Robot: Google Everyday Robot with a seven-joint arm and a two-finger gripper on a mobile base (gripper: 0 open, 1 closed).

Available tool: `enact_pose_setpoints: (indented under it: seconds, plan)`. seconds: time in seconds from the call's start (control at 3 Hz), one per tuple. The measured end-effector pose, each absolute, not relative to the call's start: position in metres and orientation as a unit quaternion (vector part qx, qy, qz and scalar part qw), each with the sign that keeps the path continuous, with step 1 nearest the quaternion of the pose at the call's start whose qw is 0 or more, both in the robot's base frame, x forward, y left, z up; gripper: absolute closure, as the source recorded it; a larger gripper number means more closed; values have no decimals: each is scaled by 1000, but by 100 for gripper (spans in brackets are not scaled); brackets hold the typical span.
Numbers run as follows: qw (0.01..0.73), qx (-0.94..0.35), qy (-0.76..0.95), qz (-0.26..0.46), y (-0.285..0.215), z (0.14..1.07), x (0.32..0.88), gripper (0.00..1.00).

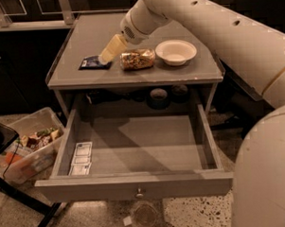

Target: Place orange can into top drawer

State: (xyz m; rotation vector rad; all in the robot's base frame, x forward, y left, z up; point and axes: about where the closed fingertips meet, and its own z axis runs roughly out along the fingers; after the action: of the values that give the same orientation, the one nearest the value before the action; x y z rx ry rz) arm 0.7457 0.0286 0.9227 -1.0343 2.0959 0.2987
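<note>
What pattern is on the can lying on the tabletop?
Mottled orange-tan with brown speckles on the small cylindrical can, camera view; the gripper hovers beside it.

White bowl (pixel 176 51), and blue packet (pixel 91 63) beside the end effector (pixel 104 59).

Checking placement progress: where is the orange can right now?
Camera view: the orange can lies on its side on the tabletop, between the blue packet and white bowl, behind the open top drawer; the gripper sits just left of it.
</note>
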Motion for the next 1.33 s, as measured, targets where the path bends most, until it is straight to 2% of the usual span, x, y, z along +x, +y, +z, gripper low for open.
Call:
enact_pose_setpoints:
  seconds: [0.67,1.33]
  plan:
    - [362,-383,843,108,26,890,782,0]
    - [344,-377,854,101,17,869,792,0]
